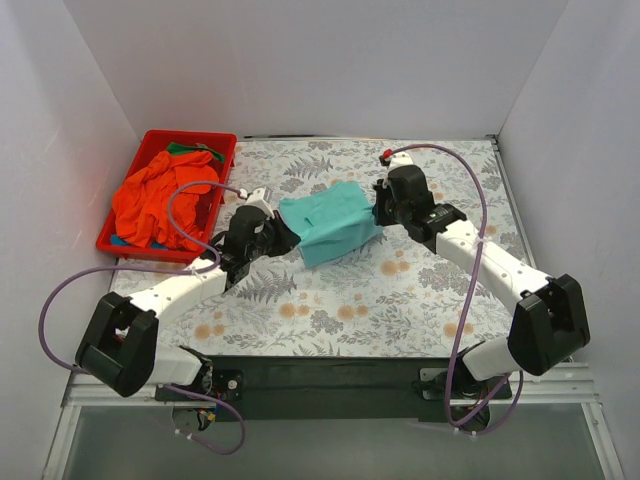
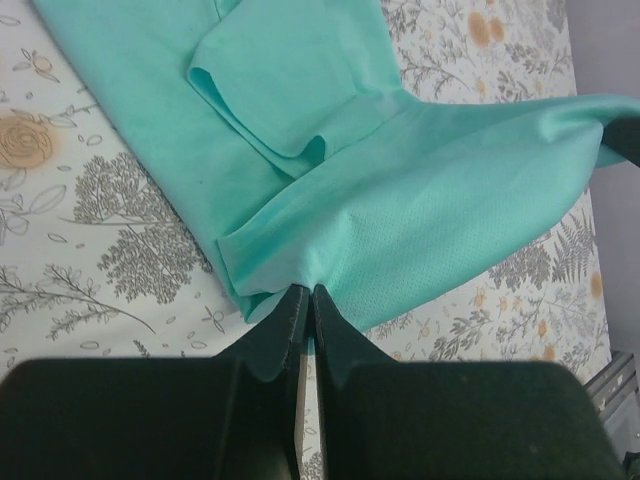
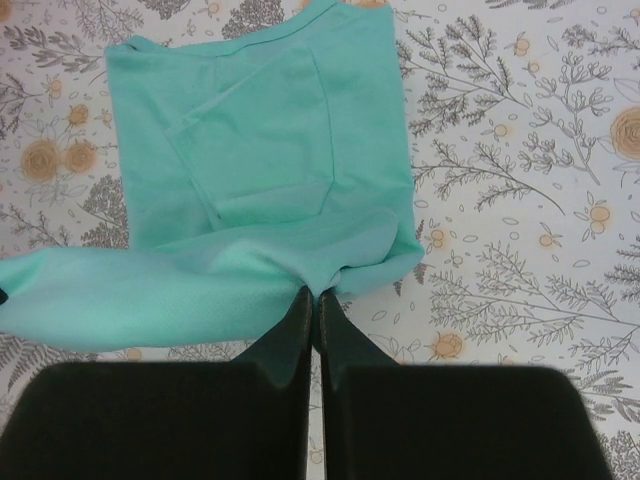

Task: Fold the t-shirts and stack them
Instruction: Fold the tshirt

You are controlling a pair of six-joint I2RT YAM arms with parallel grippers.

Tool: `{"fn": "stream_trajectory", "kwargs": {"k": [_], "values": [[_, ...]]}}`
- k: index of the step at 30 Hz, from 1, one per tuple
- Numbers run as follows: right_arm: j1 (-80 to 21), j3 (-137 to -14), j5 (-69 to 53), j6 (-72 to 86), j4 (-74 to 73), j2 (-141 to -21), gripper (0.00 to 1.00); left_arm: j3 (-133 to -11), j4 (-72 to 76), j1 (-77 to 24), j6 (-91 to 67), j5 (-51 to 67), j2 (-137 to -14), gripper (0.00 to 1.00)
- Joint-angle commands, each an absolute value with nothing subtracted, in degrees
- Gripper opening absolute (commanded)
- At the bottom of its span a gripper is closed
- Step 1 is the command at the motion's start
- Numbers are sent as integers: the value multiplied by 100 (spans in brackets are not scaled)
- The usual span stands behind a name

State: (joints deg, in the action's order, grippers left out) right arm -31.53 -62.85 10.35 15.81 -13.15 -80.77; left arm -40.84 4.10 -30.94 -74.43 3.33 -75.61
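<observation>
A teal t-shirt (image 1: 328, 222) lies part-folded in the middle of the flowered table. My left gripper (image 1: 274, 229) is shut on its left edge; in the left wrist view the closed fingertips (image 2: 306, 296) pinch the teal cloth (image 2: 420, 200). My right gripper (image 1: 380, 208) is shut on its right edge; in the right wrist view the closed tips (image 3: 314, 298) pinch the teal cloth (image 3: 260, 170), lifted a little between both grippers. An orange-red t-shirt (image 1: 155, 195) is heaped in the red bin, with a bit of green cloth (image 1: 190, 149) behind it.
The red plastic bin (image 1: 215, 185) stands at the back left, close to my left arm. White walls close in the table on three sides. The flowered cloth (image 1: 340, 300) covers the table in front of the shirt.
</observation>
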Motion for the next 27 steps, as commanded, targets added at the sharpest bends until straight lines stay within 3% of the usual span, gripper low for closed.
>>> {"fn": "stream_trajectory", "kwargs": {"k": [1, 10, 27], "values": [[-3076, -6776, 1125, 1380, -1020, -8261, 1, -4368, 764, -2831, -7330, 895, -7637, 0], [-3067, -6838, 1029, 1362, -1020, -8218, 1, -4570, 624, -2821, -7163, 1441, -7585, 0], [-3401, -5476, 1125, 1810, -1511, -6241, 1, -4078, -245, -3084, -7207, 1582, -6382, 0]]}}
